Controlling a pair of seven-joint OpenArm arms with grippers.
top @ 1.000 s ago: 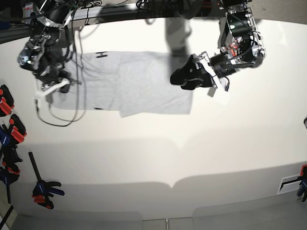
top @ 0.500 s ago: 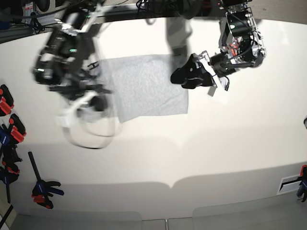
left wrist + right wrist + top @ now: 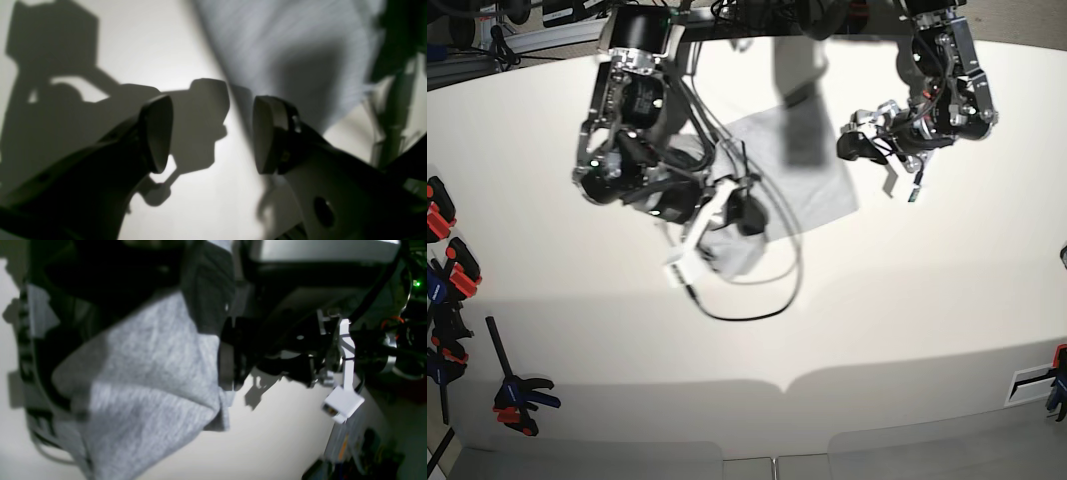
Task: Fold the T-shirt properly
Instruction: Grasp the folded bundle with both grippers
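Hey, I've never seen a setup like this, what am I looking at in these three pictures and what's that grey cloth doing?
This is a two-armed robot at a white table, folding a grey T-shirt. One picture looks down from above; the other two come from cameras on each wrist. The right end effector, on the left from above, is shut on the T-shirt, and its wrist camera shows grey cloth bunched against it. The left end effector is open and holds nothing; the shirt's edge lies just beyond its fingers. Clamps lie at the table's edge, and a black cable loops below the shirt.
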